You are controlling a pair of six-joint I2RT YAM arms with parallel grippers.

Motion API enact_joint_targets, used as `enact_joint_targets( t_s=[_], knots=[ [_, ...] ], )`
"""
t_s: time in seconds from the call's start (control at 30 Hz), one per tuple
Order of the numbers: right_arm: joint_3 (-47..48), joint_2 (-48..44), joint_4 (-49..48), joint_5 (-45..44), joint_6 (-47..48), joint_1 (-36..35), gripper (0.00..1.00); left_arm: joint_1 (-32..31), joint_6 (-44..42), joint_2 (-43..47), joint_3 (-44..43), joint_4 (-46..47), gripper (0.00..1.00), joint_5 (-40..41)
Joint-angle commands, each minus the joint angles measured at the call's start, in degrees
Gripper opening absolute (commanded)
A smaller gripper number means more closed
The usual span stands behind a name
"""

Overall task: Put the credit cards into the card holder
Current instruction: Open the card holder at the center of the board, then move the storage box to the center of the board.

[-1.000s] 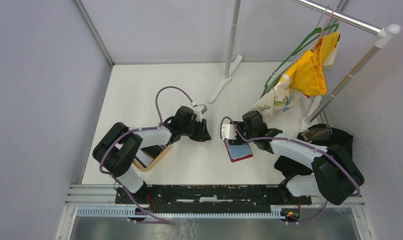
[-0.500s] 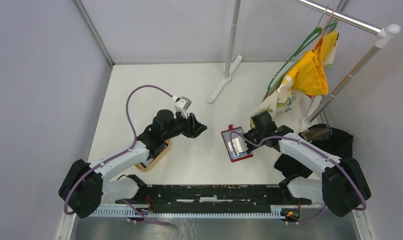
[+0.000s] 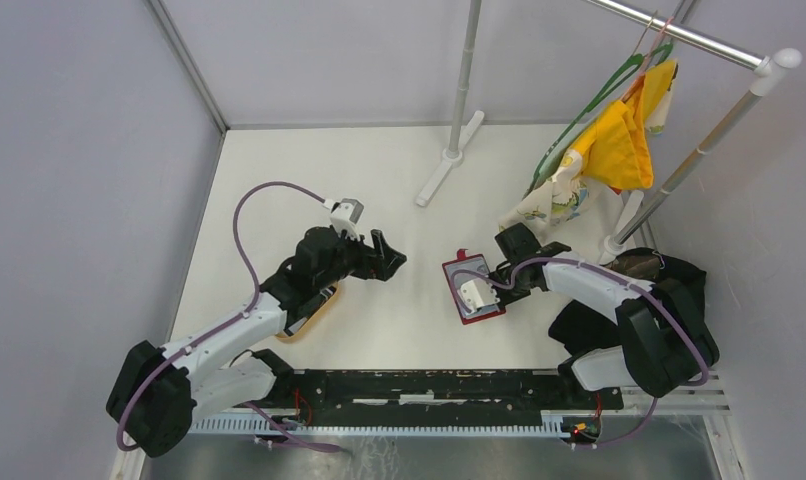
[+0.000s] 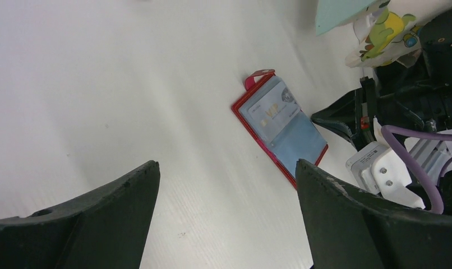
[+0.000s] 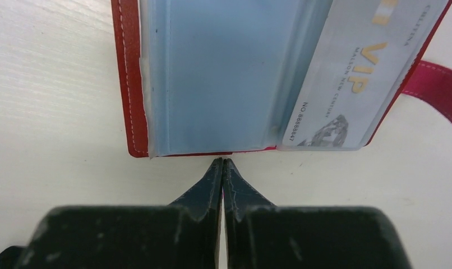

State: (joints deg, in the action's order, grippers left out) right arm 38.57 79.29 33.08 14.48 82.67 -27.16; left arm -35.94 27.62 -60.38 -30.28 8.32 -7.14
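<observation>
At centre-right of the white bench (image 3: 399, 180), the small red leather-like card holder (image 3: 472, 290) lies opened flat, grey-blue pockets upward. One pale grey-white credit card (image 5: 347, 84) with gold lettering sits in a pocket; the adjoining pocket appears empty. On the right end effector (image 5: 222, 163), the fingers are pressed together on nothing, tips just beside the holder's edge. The left end effector (image 4: 226, 168) is spread wide and empty, well apart from the holder, near the oval tan wooden tray (image 3: 314, 312). Assessment: one card loaded; whether further cards wait in the tray cannot be told.

Blk/wht arms (image 3: 219, 335), purple cables (image 4: 420, 135), blk pincers (image 4: 226, 165)
</observation>
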Motion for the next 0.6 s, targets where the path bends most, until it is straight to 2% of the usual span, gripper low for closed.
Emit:
enact_joint_targets(
  t_s=[0.0,0.07,0.2,0.33,0.43,0.57],
  knots=[
    [2.3,0.5,3.2,-1.8,-0.1,0.8,0.06,0.4,1.7,4.1,-0.3,-2.3,0.95,3.8],
    [2.6,1.0,4.9,-0.8,0.7,1.0,0.06,0.4,1.7,5.3,-0.4,-4.5,0.95,5.3],
    [3.3,2.2,8.8,6.4,3.8,0.9,0.06,0.4,3.1,7.7,-1.4,-11.6,0.93,10.0],
    [2.5,2.2,8.5,13.4,5.6,-0.9,0.07,0.4,4.5,11.2,-2.2,-19.8,0.80,16.0],
    [1.0,2.0,2.6,15.4,0.5,-4.6,0.08,0.4,6.2,14.0,-1.8,-24.7,0.74,20.8],
    [-0.1,0.9,-8.5,18.2,-11.5,-10.2,0.11,0.4,9.4,17.7,-1.0,-30.1,0.72,25.8]
  ],
)
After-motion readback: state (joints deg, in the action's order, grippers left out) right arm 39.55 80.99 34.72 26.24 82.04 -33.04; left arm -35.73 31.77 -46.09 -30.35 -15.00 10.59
